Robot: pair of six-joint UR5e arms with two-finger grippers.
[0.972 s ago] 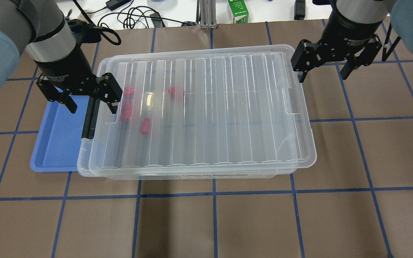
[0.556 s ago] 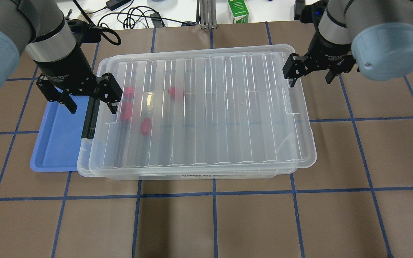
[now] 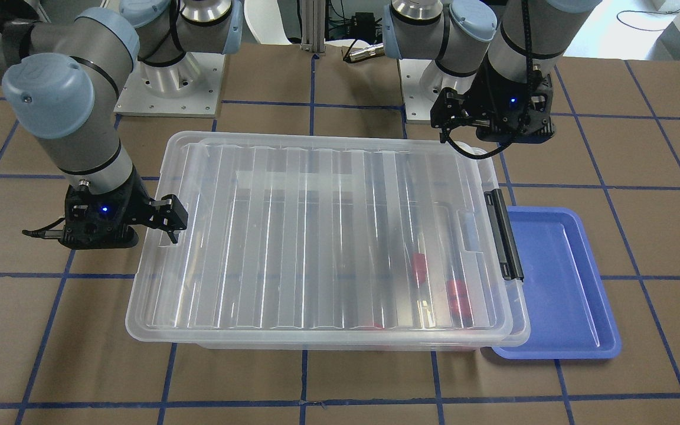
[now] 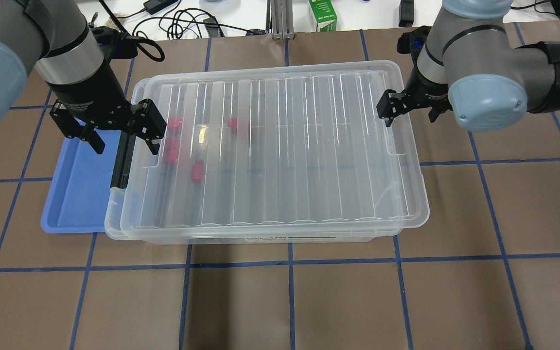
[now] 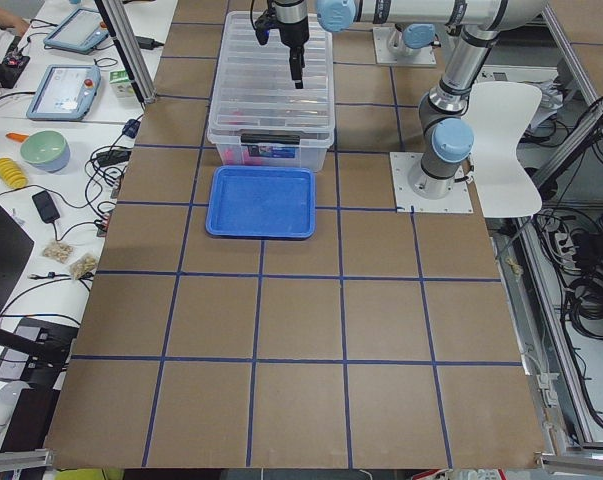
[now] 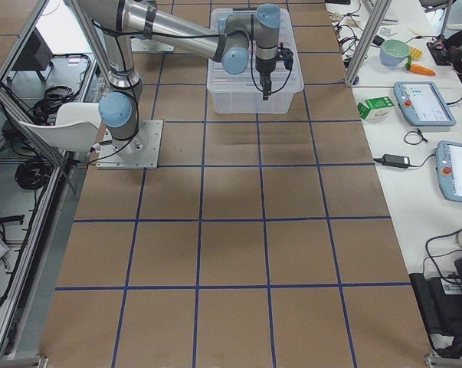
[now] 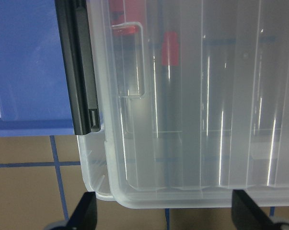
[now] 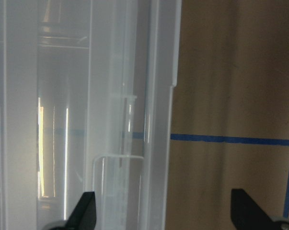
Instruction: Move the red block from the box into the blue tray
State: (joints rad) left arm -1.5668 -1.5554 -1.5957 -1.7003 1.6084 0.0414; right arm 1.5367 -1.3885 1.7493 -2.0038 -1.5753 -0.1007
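The box [image 4: 285, 146] is a clear bin with its ribbed lid on and a black clip handle [image 4: 120, 160] at its left end. Several red blocks [image 4: 170, 150] show blurred through the lid near that end, and more than one in the left wrist view [image 7: 170, 48]. The blue tray [image 4: 76, 194] lies against the box's left side, partly under its rim. My left gripper [image 4: 125, 145] is open and empty, hovering astride the clip end. My right gripper [image 4: 409, 115] is open and empty, astride the box's right rim [image 8: 158, 120].
A green carton [image 4: 323, 14] and cables [image 4: 183, 24] lie beyond the table's far edge. The arm bases [image 3: 169, 82] stand in front of the box. Brown table with a blue tape grid [image 4: 289, 262] lies in front of the box.
My right arm has swung in toward the box, and its gripper has moved left to the box's right rim. My left gripper has not moved.
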